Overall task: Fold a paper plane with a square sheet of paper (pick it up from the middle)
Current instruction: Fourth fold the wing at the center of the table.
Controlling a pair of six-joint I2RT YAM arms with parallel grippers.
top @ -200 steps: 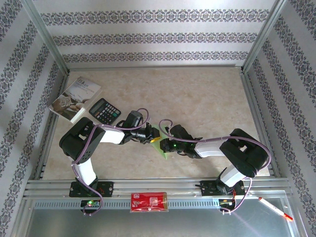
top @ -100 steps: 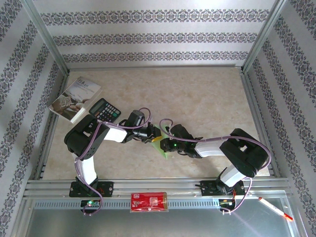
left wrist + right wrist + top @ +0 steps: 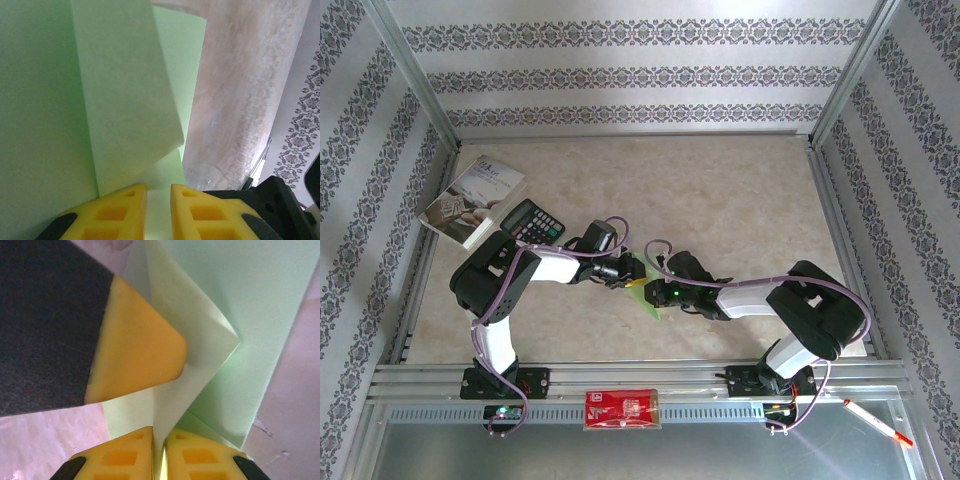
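Presently, both claws stand nearly closed: the left gripper (image 3: 159, 192) rests over the partly folded square sheet of paper (image 3: 125, 100), and the right gripper (image 3: 159, 436) nips its fold.

Light green paper (image 3: 260, 305), partly folded

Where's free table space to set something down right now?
Free: the far half of the table, from the calculator across to the right rail; also the near strip between the arm bases. Crowded: mid-table, where left gripper and right gripper meet on the green paper; far-left corner holds booklet and calculator.
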